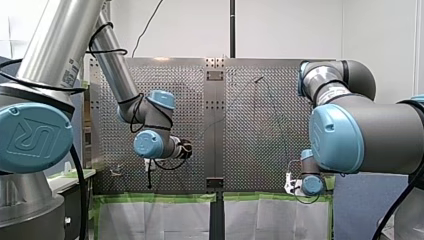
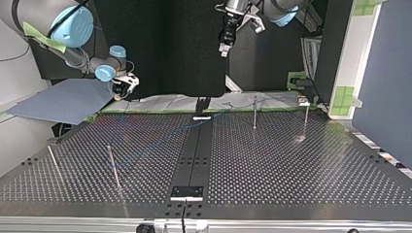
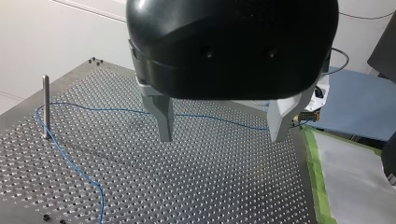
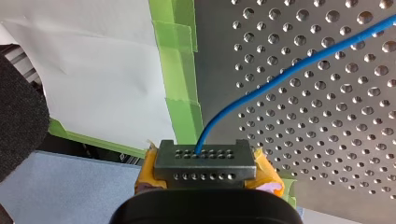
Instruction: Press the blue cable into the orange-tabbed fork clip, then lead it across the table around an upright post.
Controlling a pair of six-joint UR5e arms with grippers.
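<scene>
Under both arms, perforated table (image 3: 210,186): metal, edged with green tape (image 4: 180,79); orange-tabbed fork clip not made out in any view.
Left gripper (image 3: 222,138): black body, metal fingers spread apart and empty, hovering above the table, the cable passing beyond the tips.
Right gripper (image 4: 204,159): at the taped edge, yellow pads clamped on the blue cable (image 4: 289,71). Judged to be leading the held end; best done with a firm clamp, the line low over the holes and lightly taut, swept wide enough to seat the bend at a post's base without tugging.
Upright post (image 3: 45,105): slim steel pin, well apart from the left fingers, a bend of the cable at its foot.
Blue cable: thin, round, glossy, pliant; slack in long curves across the table, one end in the right gripper.
</scene>
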